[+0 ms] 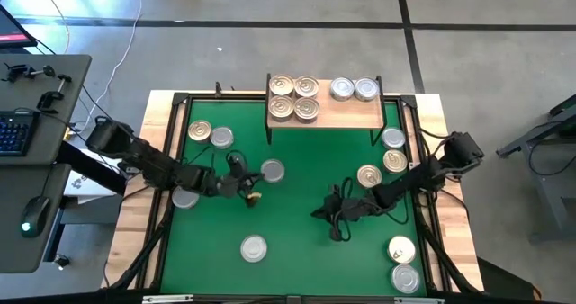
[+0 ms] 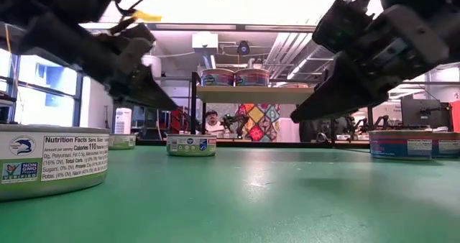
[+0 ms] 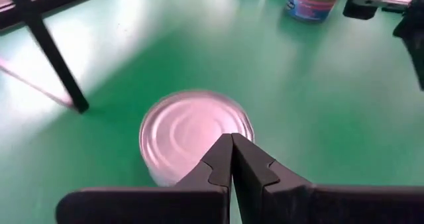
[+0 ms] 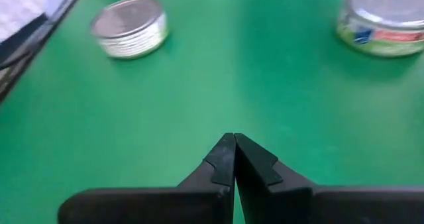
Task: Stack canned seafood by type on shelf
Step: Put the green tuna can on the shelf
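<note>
Left gripper (image 1: 255, 194) was seen clenched tight with nothing between its fingers, poised just left of centre in the high view, close beside a silver-lidded can (image 1: 273, 171). From its own wrist camera that can (image 3: 195, 141) was framed right past the closed fingertips, so a pick of it was judged to be in preparation, though the jaws would have to be parted first.

Right gripper (image 1: 335, 216) was likewise shut on nothing, low over bare mat (image 1: 297, 259) right of centre, apparently held in waiting.

Up at the top centre, the shelf (image 1: 346, 113) was already loaded: four golden-lidded cans (image 1: 294, 98) were grouped at its left, two silver ones (image 1: 353, 89) at its right, sorted by type.

Loose cans were scattered around: two at upper left (image 1: 210, 134), five by the right edge (image 1: 394, 160) and lower right, one at bottom centre (image 1: 254, 247). Much of the job was judged unfinished.
</note>
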### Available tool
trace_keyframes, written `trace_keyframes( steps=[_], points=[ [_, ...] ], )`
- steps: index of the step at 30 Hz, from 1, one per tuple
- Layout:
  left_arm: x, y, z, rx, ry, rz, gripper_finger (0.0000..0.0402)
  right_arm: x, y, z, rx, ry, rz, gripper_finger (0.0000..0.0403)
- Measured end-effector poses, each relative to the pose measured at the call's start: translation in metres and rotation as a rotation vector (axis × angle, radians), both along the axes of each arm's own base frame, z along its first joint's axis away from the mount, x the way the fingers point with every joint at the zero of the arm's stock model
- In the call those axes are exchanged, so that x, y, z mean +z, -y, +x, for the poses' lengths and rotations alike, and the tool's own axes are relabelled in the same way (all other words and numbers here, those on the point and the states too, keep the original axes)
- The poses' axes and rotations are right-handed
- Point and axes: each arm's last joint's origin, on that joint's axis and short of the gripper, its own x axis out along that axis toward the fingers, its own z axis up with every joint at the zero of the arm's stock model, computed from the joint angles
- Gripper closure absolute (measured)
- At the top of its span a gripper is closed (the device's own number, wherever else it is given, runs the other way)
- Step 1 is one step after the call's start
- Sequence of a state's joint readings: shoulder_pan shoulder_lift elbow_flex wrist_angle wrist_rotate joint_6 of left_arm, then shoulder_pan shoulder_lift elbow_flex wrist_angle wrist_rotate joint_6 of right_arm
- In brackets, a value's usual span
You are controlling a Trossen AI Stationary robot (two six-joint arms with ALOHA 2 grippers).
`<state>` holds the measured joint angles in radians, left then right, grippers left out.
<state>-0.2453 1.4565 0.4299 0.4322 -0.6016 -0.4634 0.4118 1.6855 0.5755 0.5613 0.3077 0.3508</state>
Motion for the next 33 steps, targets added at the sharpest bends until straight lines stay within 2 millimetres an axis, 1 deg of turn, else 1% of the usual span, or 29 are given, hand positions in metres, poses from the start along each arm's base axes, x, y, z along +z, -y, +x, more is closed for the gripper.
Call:
trace_keyframes(
  steps=[2, 5, 11, 12, 14, 17, 20, 22, 25, 28, 33],
  points=[
    [0.000, -0.007, 0.007, -0.014, -0.017, 0.009, 0.0401, 0.001, 0.004, 0.002, -0.021, 0.008, -0.002, 0.0403],
    [-0.005, -0.016, 0.018, -0.004, -0.058, 0.032, 0.0401, 0.000, 0.010, 0.004, -0.040, 0.007, -0.004, 0.0403],
    [-0.026, -0.028, 0.045, -0.023, -0.150, 0.012, 0.0402, 0.002, 0.010, 0.005, -0.037, 0.025, -0.040, 0.0403],
    [-0.027, -0.027, 0.052, -0.058, -0.143, 0.004, 0.0402, 0.002, 0.009, 0.005, -0.044, 0.033, -0.049, 0.0403],
    [-0.030, -0.018, 0.064, -0.155, -0.140, 0.003, 0.0402, 0.003, 0.006, 0.003, -0.057, 0.047, -0.071, 0.0403],
    [-0.025, 0.007, 0.079, -0.327, -0.122, 0.015, 0.0402, 0.005, 0.001, 0.001, -0.056, 0.061, -0.096, 0.0403],
    [-0.012, 0.028, 0.089, -0.406, -0.096, 0.095, 0.0401, 0.006, -0.003, 0.000, -0.038, 0.065, -0.102, 0.0403],
    [-0.002, 0.035, 0.095, -0.419, -0.065, 0.136, 0.0401, 0.006, -0.004, -0.001, -0.033, 0.061, -0.102, 0.0403],
    [-0.001, 0.038, 0.096, -0.409, -0.086, 0.119, 0.0401, 0.006, -0.004, -0.001, -0.039, 0.061, -0.089, 0.0403],
    [-0.005, 0.029, 0.095, -0.351, -0.117, 0.062, 0.0402, 0.006, -0.004, -0.001, -0.051, 0.061, -0.067, 0.0403],
    [-0.018, 0.020, 0.095, -0.391, -0.172, 0.008, 0.0402, 0.006, -0.004, -0.001, -0.052, 0.061, -0.065, 0.0403]
  ],
)
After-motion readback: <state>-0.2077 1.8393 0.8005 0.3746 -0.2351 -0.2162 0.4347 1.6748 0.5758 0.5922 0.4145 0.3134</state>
